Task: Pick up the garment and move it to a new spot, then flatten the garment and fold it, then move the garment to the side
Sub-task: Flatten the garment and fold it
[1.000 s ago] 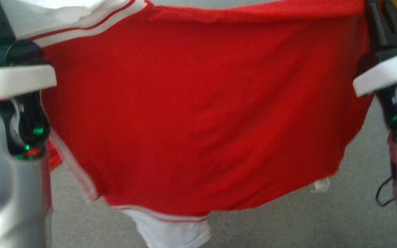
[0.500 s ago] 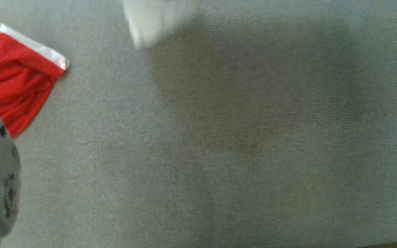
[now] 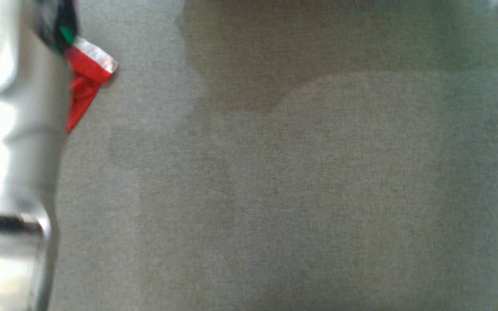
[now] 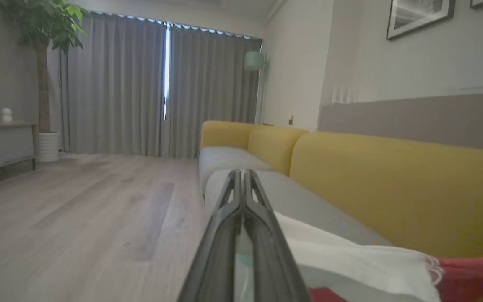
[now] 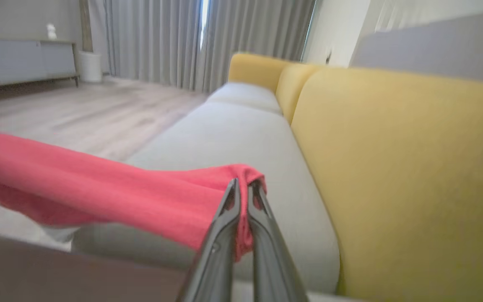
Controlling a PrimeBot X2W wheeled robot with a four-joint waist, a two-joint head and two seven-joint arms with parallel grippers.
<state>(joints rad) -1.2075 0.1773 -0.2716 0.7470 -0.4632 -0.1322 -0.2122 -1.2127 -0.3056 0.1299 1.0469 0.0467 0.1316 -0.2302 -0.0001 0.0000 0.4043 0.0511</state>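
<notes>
Red garment (image 5: 99, 184) clamped in right gripper (image 5: 243, 182), per right wrist view; left wrist view: left gripper (image 4: 242, 172) closed, hold unclear.

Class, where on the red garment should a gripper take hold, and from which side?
Pinch a bunched edge corner, coming in level from the side. The right gripper does so: the red garment stretches from its shut jaws as a band above the sofa seat.

The garment (image 5: 99, 188) stretched over the sofa seat (image 5: 233, 138) by its front edge, backrest (image 5: 392, 167) along the rear edge, floor (image 4: 78, 209) before it, curtains (image 4: 120, 92) hung beyond.
</notes>
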